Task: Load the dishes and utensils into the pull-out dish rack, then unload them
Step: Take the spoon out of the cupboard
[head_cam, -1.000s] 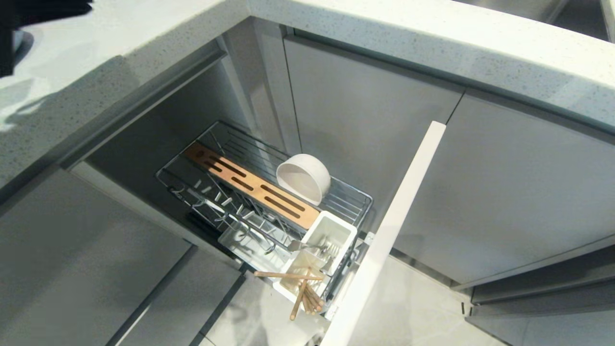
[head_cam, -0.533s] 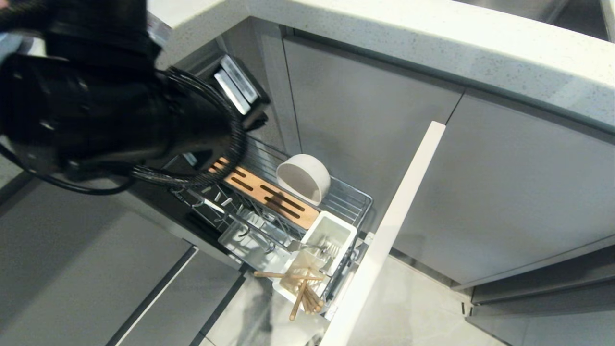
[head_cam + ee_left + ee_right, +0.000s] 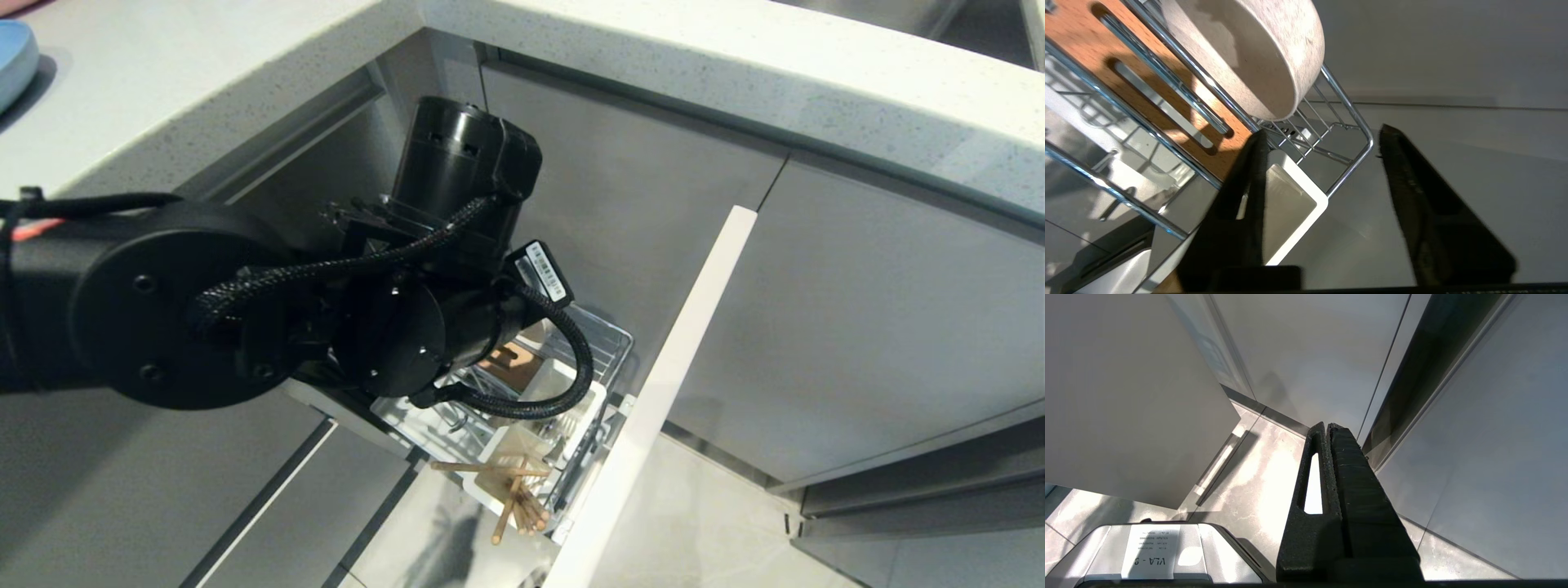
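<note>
Left wrist view: left hand [image 3: 1318, 134] spread apart, empty, just beside the white bowl [image 3: 1249, 53]

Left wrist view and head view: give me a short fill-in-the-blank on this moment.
1. The left gripper hangs over the pull-out dish rack with its jaws ____.
2. The bowl rests in the ____.
3. The chopsticks stick out of the white ____.
4. The right gripper's jaws are ____.

Missing: open; rack; utensil cup; shut
</note>
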Available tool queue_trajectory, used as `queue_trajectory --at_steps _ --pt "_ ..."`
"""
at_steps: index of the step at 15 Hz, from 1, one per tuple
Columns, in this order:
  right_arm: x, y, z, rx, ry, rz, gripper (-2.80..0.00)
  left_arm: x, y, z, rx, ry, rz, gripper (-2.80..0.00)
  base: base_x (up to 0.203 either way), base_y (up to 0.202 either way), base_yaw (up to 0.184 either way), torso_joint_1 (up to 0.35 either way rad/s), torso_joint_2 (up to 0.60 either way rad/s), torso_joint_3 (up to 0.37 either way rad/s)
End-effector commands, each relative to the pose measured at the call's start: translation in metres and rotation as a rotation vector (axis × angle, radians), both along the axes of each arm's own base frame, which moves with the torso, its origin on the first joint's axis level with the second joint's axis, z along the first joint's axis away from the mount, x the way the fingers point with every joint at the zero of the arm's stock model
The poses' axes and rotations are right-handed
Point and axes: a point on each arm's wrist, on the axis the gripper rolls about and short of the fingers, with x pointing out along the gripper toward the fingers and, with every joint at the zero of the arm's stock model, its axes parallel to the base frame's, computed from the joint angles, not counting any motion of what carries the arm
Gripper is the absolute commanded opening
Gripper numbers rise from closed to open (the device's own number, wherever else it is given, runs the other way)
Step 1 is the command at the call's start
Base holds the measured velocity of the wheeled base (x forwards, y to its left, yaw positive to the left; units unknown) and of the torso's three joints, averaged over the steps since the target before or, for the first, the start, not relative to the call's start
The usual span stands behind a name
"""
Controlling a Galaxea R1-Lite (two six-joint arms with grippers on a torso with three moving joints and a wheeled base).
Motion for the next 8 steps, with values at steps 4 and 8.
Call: queue_trajectory --at_steps 4,8 --pt "0.000 0.000 0.000 -0.001 -0.003 0.000 -2.80 0.028 -0.003 -0.024 -0.027 0.040 -0.028 0.00 0.000 0.000 0.000 0.000 0.00 0.000" --pt "0.000 0.000 0.000 0.001 -0.003 0.000 -2.80 0.055 -0.002 -0.037 -0.023 0.005 -0.031 0.00 0.000 0.000 0.000 0.000 0.00 0.000"
